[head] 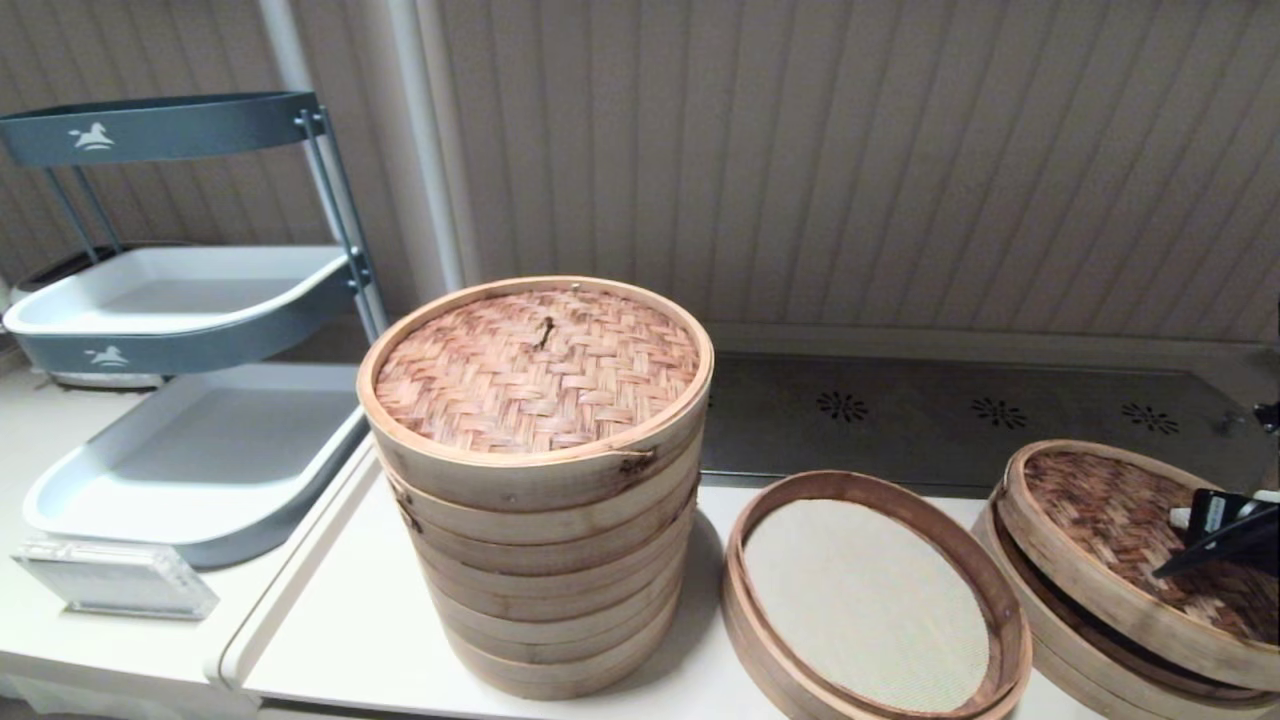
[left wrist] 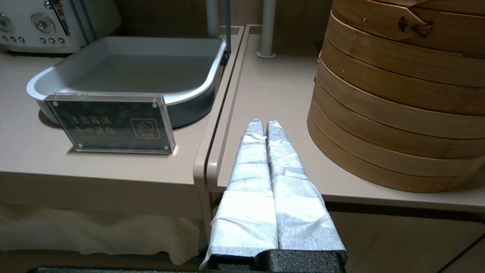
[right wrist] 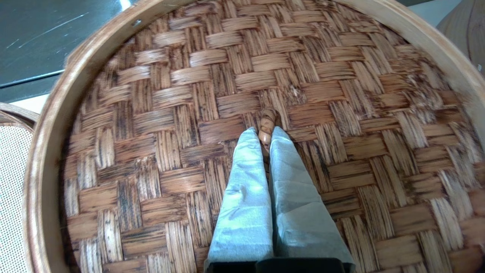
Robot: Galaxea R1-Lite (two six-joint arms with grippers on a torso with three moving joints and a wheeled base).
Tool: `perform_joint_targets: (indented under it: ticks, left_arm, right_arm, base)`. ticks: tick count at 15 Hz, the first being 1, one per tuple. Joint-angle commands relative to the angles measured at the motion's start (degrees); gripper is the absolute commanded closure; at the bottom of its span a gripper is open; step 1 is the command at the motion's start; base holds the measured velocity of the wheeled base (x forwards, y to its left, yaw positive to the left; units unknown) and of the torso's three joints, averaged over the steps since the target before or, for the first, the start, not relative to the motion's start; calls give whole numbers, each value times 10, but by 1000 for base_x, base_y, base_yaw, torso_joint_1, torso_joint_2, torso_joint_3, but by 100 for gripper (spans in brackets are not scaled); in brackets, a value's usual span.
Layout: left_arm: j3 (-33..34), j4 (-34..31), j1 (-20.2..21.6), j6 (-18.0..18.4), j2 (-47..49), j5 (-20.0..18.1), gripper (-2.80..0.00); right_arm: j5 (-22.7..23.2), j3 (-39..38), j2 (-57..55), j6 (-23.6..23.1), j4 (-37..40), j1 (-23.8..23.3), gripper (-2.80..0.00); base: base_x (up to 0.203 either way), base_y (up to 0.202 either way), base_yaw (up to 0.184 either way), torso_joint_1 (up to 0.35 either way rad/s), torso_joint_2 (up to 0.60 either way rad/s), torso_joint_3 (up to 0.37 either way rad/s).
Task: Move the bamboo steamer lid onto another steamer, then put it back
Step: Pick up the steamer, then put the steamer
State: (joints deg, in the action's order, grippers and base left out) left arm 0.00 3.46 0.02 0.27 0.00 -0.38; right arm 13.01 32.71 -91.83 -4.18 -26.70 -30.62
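Steamer lid point(head: 1120, 535) tilted on basket, lower right of frame, right gripper point(right wrist: 265, 133) pinching its centre knot point(right wrist: 267, 122), left gripper point(left wrist: 264, 124) closed, empty, near tall stack point(left wrist: 401, 94).

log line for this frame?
right gripper: shut on bamboo steamer lid knot, lid tilted | left gripper: shut, parked | cloth-lined steamer: uncovered

The bamboo steamer lid point(right wrist: 242, 113) is a brown basket-weave of flat strips with dark scorched streaks, a pale wooden rim and a small mottled brown knot point(right wrist: 267, 125) at its centre. The right claw point(right wrist: 265, 136) has pale blue-grey wrapped fingers. The open steamer point(head: 870, 600) has a reddish-brown rim and a beige cloth liner. The tall stack point(head: 540, 480) is pale wood under a reddish-tan woven lid. The left claw point(left wrist: 264, 125) is wrapped in silvery-white. The trays point(head: 190, 450) are white inside, grey-blue outside.
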Motion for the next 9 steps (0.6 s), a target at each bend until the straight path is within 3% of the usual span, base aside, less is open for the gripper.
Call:
perform_joint_targets:
  ticks: [1,9]
  left_arm:
    - [14,1,0,0,-1,0,0]
    - [14,1,0,0,-1,0,0]
  right_arm:
    - [1,-4,7,0,-3,0,0]
    - [-1,-6,43,8,1,13,0]
  base:
    - [0,0,0,0,0,0]
    - [0,0,0,0,0,0]
